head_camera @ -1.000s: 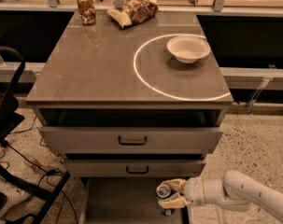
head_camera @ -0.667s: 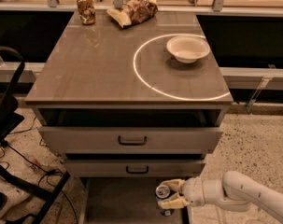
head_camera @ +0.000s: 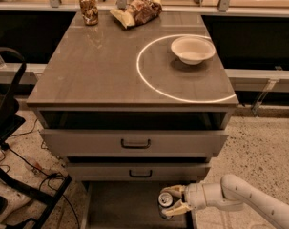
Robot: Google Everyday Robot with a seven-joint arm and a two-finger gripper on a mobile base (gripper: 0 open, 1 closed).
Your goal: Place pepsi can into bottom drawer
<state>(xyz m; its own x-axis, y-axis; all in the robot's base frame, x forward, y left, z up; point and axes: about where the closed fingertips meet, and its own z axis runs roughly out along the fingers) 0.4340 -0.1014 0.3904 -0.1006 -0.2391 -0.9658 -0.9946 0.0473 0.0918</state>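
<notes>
- Nearly there: my gripper (head_camera: 172, 200) pinches the pepsi can (head_camera: 164, 200) upright over the right side of the open bottom drawer (head_camera: 120, 205).
- Left to do, I judge: set it on the floor, let go.

The gripper (head_camera: 176, 200), closed around the pepsi can (head_camera: 165, 200), sits low at the near right of the bottom drawer (head_camera: 115, 206). To its left the drawer floor is open. The middle drawer front (head_camera: 139, 172) walls the far side, and a black frame (head_camera: 25, 187) stands on the left.
</notes>
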